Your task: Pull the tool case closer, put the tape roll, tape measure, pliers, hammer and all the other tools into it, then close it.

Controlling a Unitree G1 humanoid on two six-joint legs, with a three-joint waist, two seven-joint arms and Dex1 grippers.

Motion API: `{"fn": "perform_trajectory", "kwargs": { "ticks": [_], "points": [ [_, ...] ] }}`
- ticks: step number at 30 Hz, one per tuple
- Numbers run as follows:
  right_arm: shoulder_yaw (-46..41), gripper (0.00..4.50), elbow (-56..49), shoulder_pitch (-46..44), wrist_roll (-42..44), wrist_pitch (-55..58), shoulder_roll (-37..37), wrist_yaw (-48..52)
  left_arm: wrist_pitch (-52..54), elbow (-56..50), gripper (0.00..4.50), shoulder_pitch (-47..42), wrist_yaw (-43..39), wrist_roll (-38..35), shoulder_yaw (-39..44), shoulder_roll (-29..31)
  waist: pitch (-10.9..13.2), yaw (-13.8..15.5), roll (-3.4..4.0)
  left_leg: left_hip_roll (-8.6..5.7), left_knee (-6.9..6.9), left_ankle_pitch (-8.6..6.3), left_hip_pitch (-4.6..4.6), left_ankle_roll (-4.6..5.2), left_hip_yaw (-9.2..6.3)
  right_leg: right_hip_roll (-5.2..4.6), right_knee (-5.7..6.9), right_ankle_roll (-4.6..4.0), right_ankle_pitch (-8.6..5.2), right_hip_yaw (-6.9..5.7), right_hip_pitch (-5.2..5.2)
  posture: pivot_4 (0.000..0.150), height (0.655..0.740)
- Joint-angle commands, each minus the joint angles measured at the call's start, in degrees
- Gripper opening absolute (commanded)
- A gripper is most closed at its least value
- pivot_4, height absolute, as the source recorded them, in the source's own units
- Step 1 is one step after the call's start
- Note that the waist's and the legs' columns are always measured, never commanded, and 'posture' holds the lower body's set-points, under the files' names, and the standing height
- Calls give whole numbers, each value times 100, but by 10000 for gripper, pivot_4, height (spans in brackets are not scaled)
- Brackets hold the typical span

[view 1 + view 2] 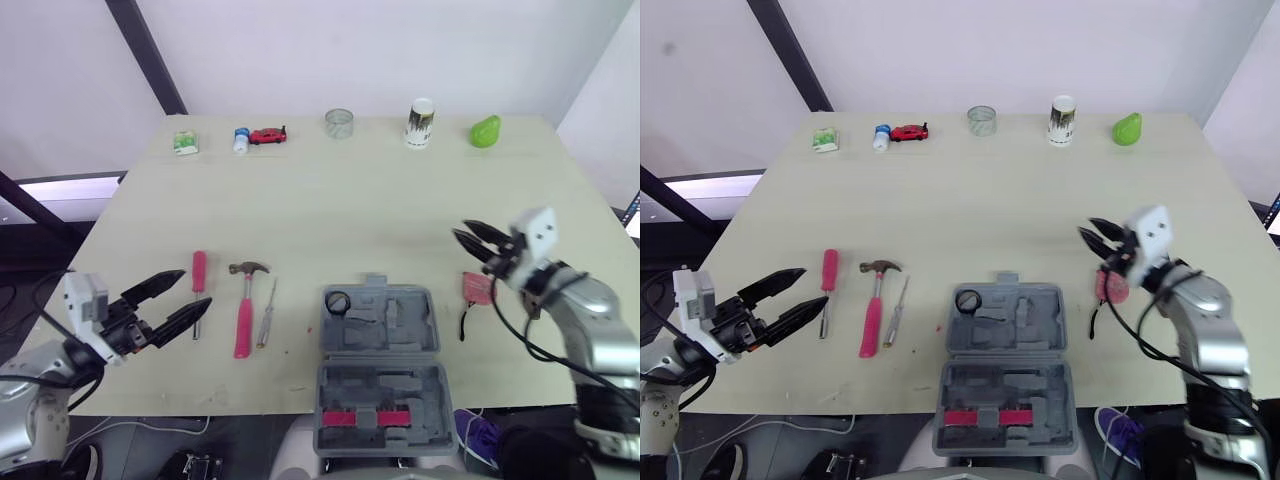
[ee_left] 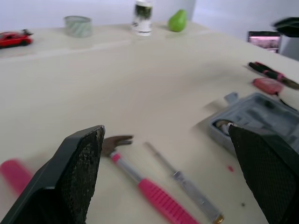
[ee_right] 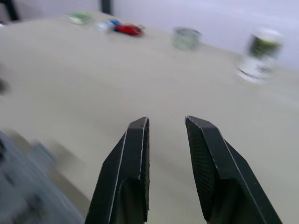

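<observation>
Open tool case (image 1: pixel 400 338), hammer (image 1: pixel 244 310) to left

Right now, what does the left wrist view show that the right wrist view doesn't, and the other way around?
Left wrist view, not the right: the open left gripper, pink-handled hammer, slim screwdriver, pliers, red tape measure and green pear. Right wrist view, not the left: the partly closed right gripper, green packet and small blue-and-white bottle. Both: the table, red toy car, translucent cylinder, white canister and grey tool case, blurred in the right wrist view.
</observation>
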Motion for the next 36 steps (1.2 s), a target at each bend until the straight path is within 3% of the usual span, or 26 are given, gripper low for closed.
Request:
{"fn": "perform_trajectory", "kwargs": {
  "ticks": [1, 3, 6, 11, 14, 20, 27, 36],
  "points": [
    [-859, 12878, 165, 725, 232, -378, -153, -44, -265, 431, 45000, 296, -24, 169, 312, 66, 0, -16, -1, 0, -1, 0, 0, 1, 4, 0, -2, 0, 0, 3, 0, 1500, 7400],
    [-1156, 12878, 298, 1193, 359, -571, -102, -2, -430, 653, 45000, 496, -66, 281, 360, 38, 0, -39, -3, 2, 0, -1, 4, 1, 6, 2, -3, 1, 0, 5, 1, 1500, 7400],
    [-1571, 18986, 487, 1906, 642, -834, 64, 147, -607, 883, 45000, 818, -6, 399, 507, 1, -7, -26, -7, 13, 0, 0, 22, 2, 13, 15, -2, 0, 0, 15, 10, 1500, 7400],
    [-1869, 44264, 533, 2572, 958, -1067, 232, 155, -896, 1339, 45000, 1055, 11, 489, 718, 74, -10, -15, -12, 17, -3, -1, 38, 2, 14, 17, -12, -1, -1, 18, 27, 1500, 7400],
    [-2068, 44264, 584, 3118, 1099, -1253, 496, 135, -952, 1436, 45000, 1194, -40, 445, 850, 86, -18, -8, -19, 23, -11, -2, 90, 1, 12, -9, -29, -19, -12, 14, 79, 1500, 7400],
    [-2025, 44264, 707, 3334, 1177, -1497, 570, 114, -831, 826, 45000, 1379, -20, 338, 714, -131, -27, -11, -29, 22, -18, -2, 92, 1, 12, -35, -35, -25, -15, 35, 79, 1500, 7400],
    [-1828, 44264, 803, 2858, 1241, -1391, 85, 311, -524, -23, 45000, 1089, 64, 288, 416, -99, -32, -8, -25, 21, -19, -3, 90, 0, 11, -52, -36, -29, -14, 37, 78, 1500, 7400],
    [-800, 44264, 469, 2276, 1054, -1166, -422, 746, 123, -1443, 45000, 75, 23, -32, -437, 108, -34, 10, -15, 20, -24, -3, 82, 1, 9, -52, -37, -29, -13, 30, 79, 1500, 7400]
  ]
}}
